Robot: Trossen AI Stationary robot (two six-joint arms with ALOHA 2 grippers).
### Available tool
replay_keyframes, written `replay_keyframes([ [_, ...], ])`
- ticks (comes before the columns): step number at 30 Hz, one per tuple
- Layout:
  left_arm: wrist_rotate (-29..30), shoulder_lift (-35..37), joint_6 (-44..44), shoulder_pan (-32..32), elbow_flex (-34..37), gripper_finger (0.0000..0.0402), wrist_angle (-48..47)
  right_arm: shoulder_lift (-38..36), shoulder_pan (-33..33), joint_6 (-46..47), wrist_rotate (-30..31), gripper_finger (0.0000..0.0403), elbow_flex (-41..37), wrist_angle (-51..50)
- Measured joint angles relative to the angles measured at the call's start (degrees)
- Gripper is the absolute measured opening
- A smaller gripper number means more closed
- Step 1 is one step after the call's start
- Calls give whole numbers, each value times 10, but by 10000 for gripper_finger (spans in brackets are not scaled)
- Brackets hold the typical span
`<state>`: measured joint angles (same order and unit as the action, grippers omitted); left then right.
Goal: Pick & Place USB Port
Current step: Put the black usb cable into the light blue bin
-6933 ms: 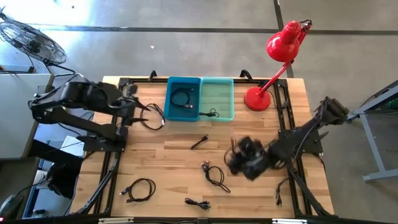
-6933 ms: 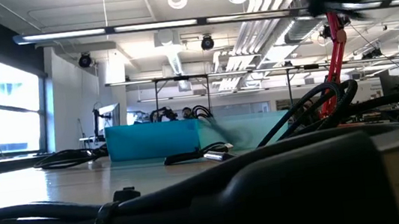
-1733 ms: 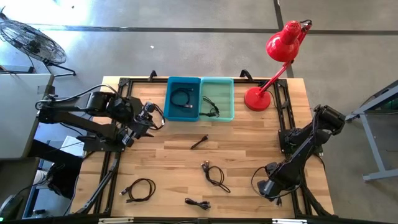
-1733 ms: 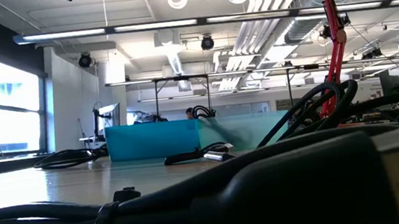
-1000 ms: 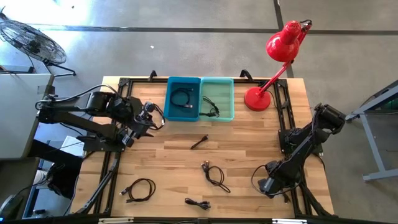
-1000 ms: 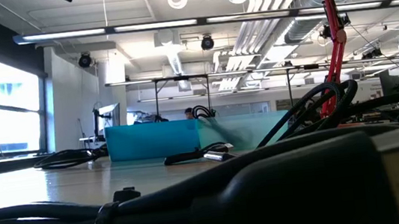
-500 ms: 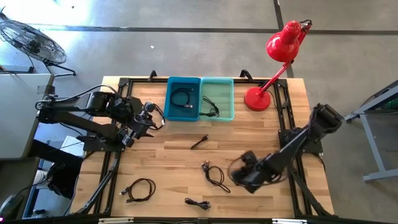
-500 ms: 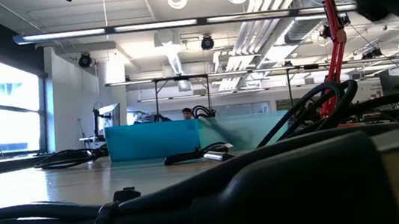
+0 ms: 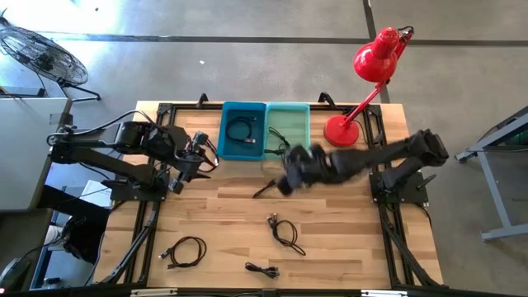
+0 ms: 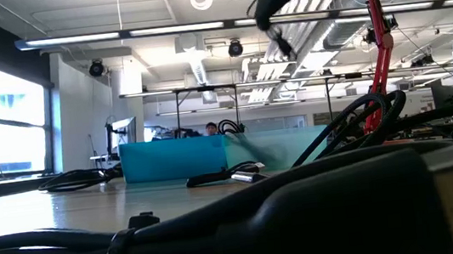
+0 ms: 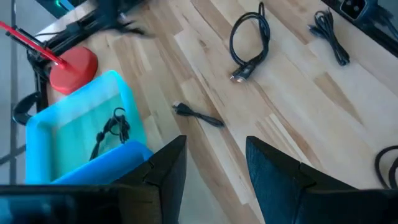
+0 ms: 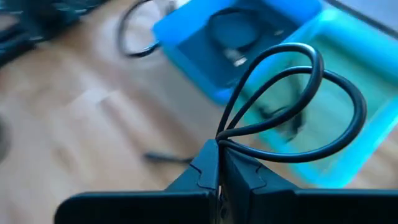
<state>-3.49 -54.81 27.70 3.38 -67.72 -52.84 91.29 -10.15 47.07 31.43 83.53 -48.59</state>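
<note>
My right gripper (image 9: 289,172) hangs over the table's middle, just near of the teal bin (image 9: 289,130), and is shut on a looped black USB cable (image 12: 292,106). The blue bin (image 9: 243,130) beside it holds a coiled cable. The teal bin holds two small ones. Loose cables lie on the wood: a short one (image 9: 264,188), a coil (image 9: 285,231), another coil (image 9: 186,252) and one near the near edge (image 9: 262,269). My left gripper (image 9: 198,153) waits open at the left, next to a cable loop (image 9: 202,161). My right gripper pinches the black cable between its two fingers at the point where its loops cross (image 12: 219,138). Two loops stand out beyond the fingertips. The cable is lifted clear of the table; in the low view a strand (image 10: 278,40) dangles below the gripper.
A red desk lamp stands at the far right, base (image 9: 340,130) beside the teal bin and head (image 9: 378,56) beyond the table. Black frame rails run along both sides. Bare wood lies between the bins and the loose cables. A fan (image 9: 41,54) stands off the far left.
My right gripper has swung from the table's near right corner toward the far edge and left, up to the bins, moving fast. It carries the cable that lay by the near right corner, now lifted clear.
</note>
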Motion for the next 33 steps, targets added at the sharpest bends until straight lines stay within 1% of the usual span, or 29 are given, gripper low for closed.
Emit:
replay_keyframes([
  [4, 3, 0, -24, 0, 0, 161, -1, 0, 102, -75, -58, 0, -1, 11],
  [9, 34, 0, -53, 0, 0, 161, -2, 0, 219, -152, -157, 0, -44, 100],
  [11, 44, 0, -60, 0, 0, 161, -3, -1, 255, -167, -194, 0, -69, 149],
  [15, 69, 0, -78, 0, 0, 161, -20, -1, 312, -176, -261, 0, -121, 215],
  [20, 123, -2, -100, 0, 0, 161, -64, -1, 357, -194, -315, 2, -183, 282],
  [23, 146, -2, -119, 0, 0, 161, -89, -1, 369, -198, -339, 16, -209, 330],
  [26, 164, -2, -158, 0, 0, 161, -107, -1, 372, -218, -341, 43, -219, 367],
  [33, 230, -2, -160, 0, 0, 161, -139, -1, 371, -246, -328, 124, -200, 379],
])
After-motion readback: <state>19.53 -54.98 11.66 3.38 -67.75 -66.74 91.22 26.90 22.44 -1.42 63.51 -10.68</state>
